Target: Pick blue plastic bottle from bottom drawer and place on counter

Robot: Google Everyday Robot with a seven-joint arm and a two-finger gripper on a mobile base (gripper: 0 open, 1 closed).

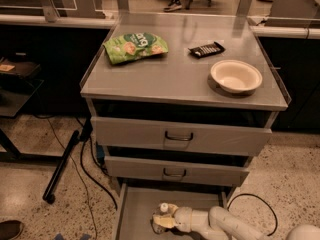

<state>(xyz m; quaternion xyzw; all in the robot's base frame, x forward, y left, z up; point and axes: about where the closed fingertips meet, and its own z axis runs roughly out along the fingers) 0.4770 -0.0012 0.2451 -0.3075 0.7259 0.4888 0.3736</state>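
The bottom drawer [134,211] is pulled open at the foot of the cabinet. The blue plastic bottle [163,208] is in my grip, being lifted inside it, its white cap showing and its body mostly hidden behind my gripper. My gripper [161,223] is down inside the drawer, closed on the bottle, on the end of my white arm [220,223], which reaches in from the lower right. The counter [175,79] is the grey metal cabinet top above.
On the counter lie a green snack bag [136,46], a dark wrapped bar [206,49] and a white bowl [236,76]. Two handled drawers [179,136] are shut above the open one. A black pole [60,166] and cables [87,179] lie on the floor to the left.
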